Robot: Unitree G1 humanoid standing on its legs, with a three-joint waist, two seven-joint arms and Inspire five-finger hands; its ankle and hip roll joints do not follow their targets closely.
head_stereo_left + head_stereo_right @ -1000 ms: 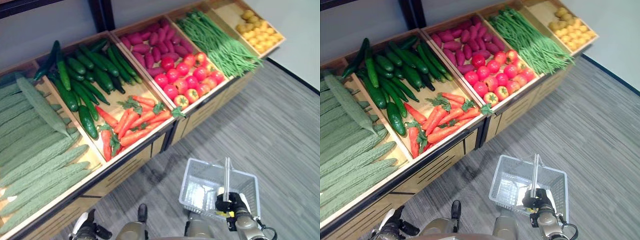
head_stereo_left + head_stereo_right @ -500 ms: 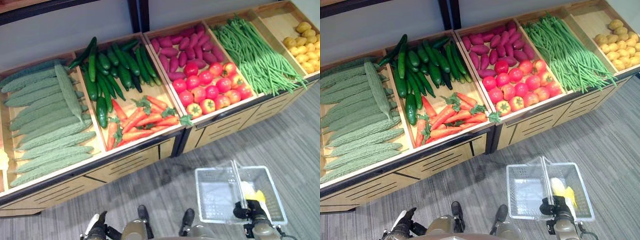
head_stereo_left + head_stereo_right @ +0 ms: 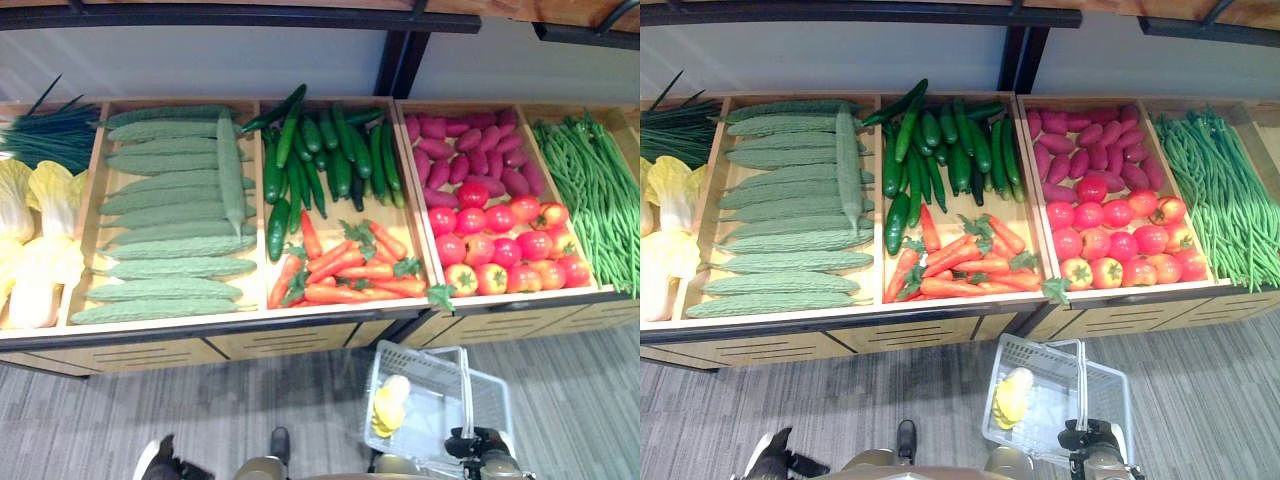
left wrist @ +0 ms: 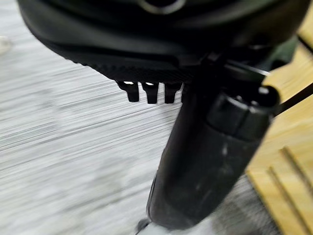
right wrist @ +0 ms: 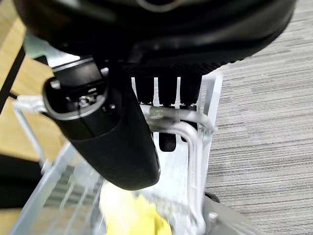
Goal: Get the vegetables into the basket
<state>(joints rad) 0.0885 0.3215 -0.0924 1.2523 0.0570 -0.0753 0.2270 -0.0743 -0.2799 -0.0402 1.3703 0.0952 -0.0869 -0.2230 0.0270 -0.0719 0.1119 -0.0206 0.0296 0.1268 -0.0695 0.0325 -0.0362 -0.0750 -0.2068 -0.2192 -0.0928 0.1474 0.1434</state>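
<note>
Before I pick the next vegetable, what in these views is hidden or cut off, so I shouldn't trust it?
- Pale yellow item in the white wire basket: too small in the eye views and blurred in the right wrist view to identify.
- Left hand: cut by the left eye view's bottom edge; its wrist view shows the thumb and fingertips standing apart, so it is open.
- Green long beans: crate cut by the right edge.
- Right hand: curled round the basket handle, partly hidden by its thumb.

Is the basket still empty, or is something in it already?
Not empty: the basket, held by the right hand, has one pale yellow vegetable lying inside against its wall.
</note>
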